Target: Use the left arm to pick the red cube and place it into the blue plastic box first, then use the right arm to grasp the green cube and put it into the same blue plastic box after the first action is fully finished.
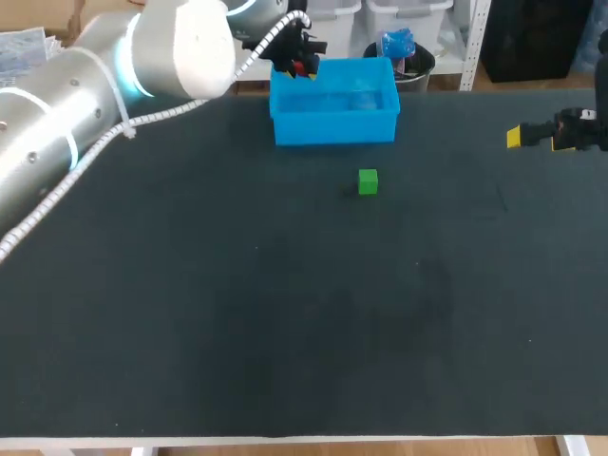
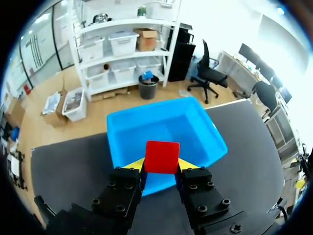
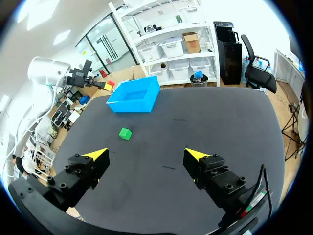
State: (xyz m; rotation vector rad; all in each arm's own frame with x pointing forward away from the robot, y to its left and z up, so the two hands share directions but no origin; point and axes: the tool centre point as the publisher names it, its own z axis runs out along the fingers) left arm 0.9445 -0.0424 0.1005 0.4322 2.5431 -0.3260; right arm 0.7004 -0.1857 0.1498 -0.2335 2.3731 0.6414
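Green cube [image 1: 368, 181] loose on table [image 1: 285, 313]; red cube [image 2: 162, 156] gripped at blue box [image 2: 132, 132].
Green cube is seen mid-table, ahead of the right gripper [image 3: 146, 155] & well apart from it; those fingers are spread wide w/ nothing between. Farther back, red cube is clamped between the tips of the left gripper [image 2: 161, 164], held over the box's rim.

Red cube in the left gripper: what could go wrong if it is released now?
1. The red cube hangs over the edge of the blue plastic box, not its middle; dropped here, it might strike the rim and fall outside.
2. The left gripper seems to hold only the cube's lower part, so it could slip early.
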